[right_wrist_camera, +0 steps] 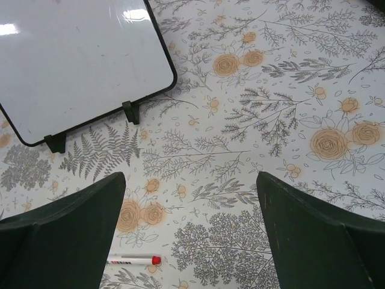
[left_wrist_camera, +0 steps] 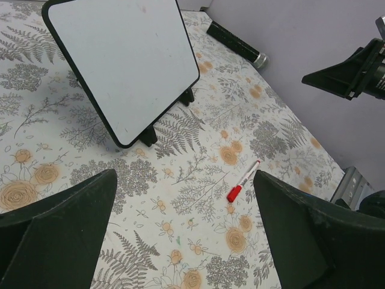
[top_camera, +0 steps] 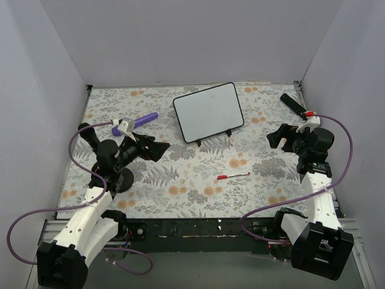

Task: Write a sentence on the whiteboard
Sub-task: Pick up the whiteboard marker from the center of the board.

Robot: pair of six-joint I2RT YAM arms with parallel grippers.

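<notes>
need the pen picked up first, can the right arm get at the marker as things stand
Probably yes: the marker lies alone on the cloth, nothing between it and the open right gripper.

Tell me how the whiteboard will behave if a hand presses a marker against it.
The whiteboard leans back on a thin stand with small feet, so a firm push would probably tip or slide it. The panel looks flat and rigid, so it likely won't flex. Its glossy face shows glare, so it may be slippery.
</notes>
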